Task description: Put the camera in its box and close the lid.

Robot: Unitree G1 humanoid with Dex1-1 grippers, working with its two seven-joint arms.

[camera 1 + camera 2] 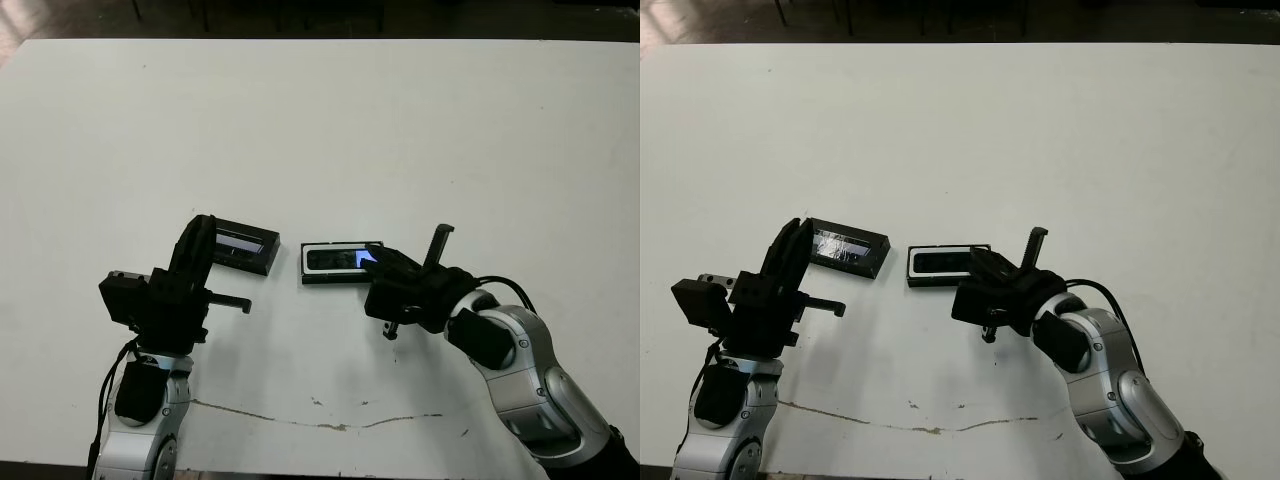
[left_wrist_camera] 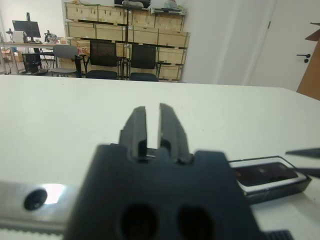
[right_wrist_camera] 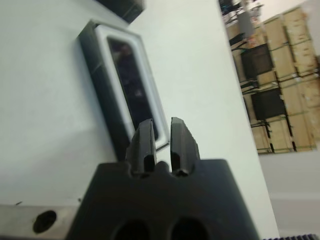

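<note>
Camera (image 1: 940,262) lies flat inside the box (image 1: 912,268), a dark bar against the white lining, and I read it most plainly from the right eye. From the left eye its right end shows a bluish glint, and the right gripper (image 1: 385,265) covers that corner of the box, so I cannot see the far rim there. In the right wrist view the camera is blurred to a dark smear inside the pale lining, and the near end of the box is cut off behind the gripper's own body.

That right gripper has its two fingers (image 3: 146,140) drawn nearly together with only a thin slit between them and nothing in it; their tips sit just over the box's right end.

Just to the left of the box, apart from it, lies the lid (image 1: 245,247) with its shiny strip facing up. My left gripper (image 1: 200,235) hangs over the lid's left end and hides it; its fingers (image 2: 136,125) are likewise close together and empty.

A long thin crack or scratch (image 1: 330,425) runs across the white surface (image 1: 330,140) near my edge. Beyond the far edge, the left wrist view shows chairs (image 2: 102,60) and wooden crates (image 2: 125,27).
</note>
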